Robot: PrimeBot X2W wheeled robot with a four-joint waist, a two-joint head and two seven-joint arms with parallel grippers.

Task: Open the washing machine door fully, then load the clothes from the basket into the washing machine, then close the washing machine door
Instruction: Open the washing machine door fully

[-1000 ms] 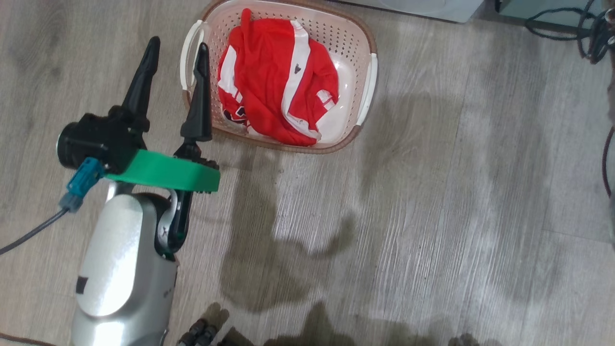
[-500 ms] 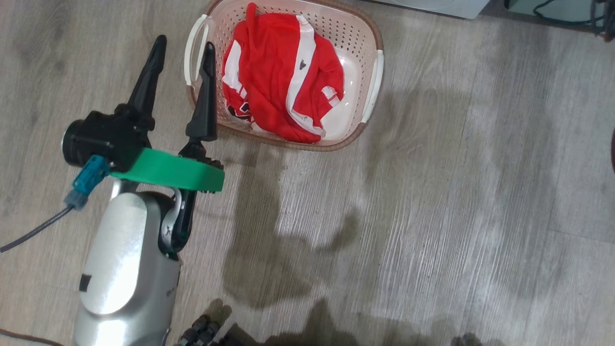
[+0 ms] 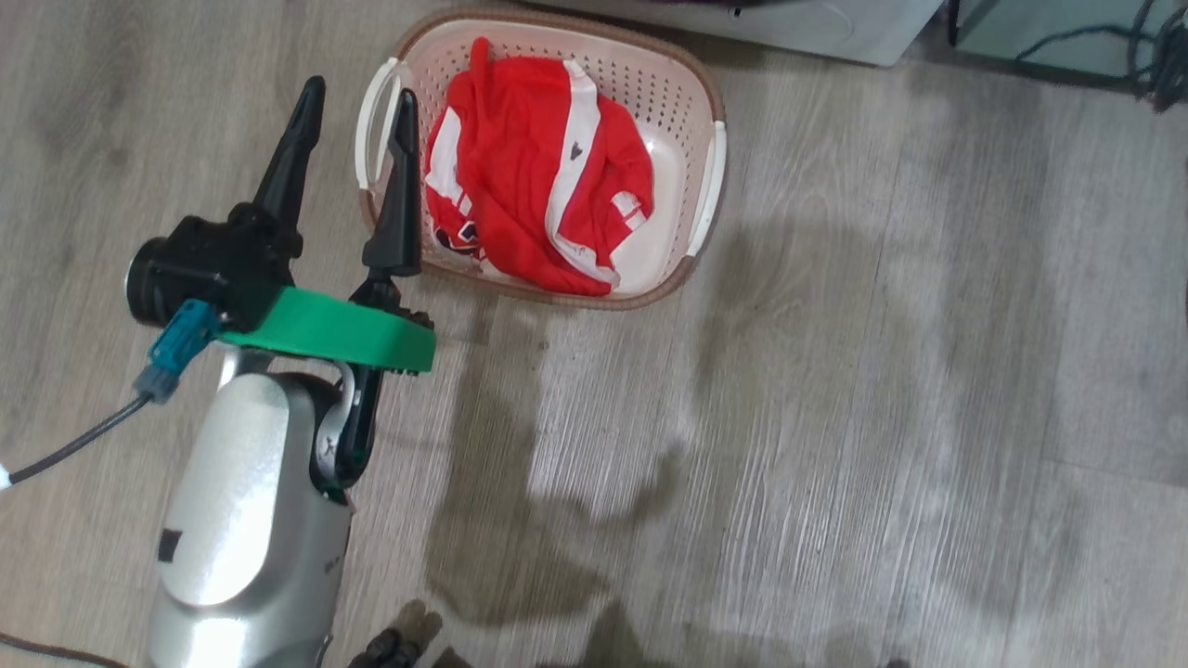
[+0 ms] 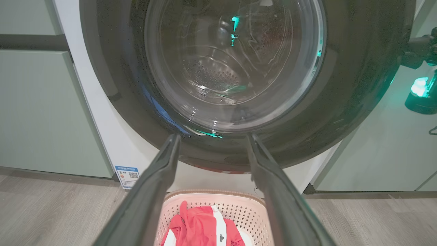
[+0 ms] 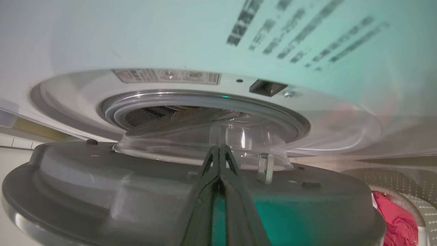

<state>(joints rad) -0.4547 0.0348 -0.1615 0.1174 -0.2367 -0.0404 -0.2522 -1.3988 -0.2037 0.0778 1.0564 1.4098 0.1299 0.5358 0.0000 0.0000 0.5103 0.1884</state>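
Left end effector (image 3: 360, 88) released, upper left, just beside basket (image 3: 691, 264); clothes (image 3: 529, 186) inside. Right end effector (image 5: 218, 150) clenched by ajar door (image 5: 102, 191). Floor (image 3: 882, 371) lower right open.

Red, white-striped clothes (image 3: 520, 186) in a cream perforated basket (image 3: 650, 83), seemingly brown-rimmed.

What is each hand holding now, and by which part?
Nothing is held. The left hand is open and empty near the basket; the right hand is shut, empty, at the washing machine door.
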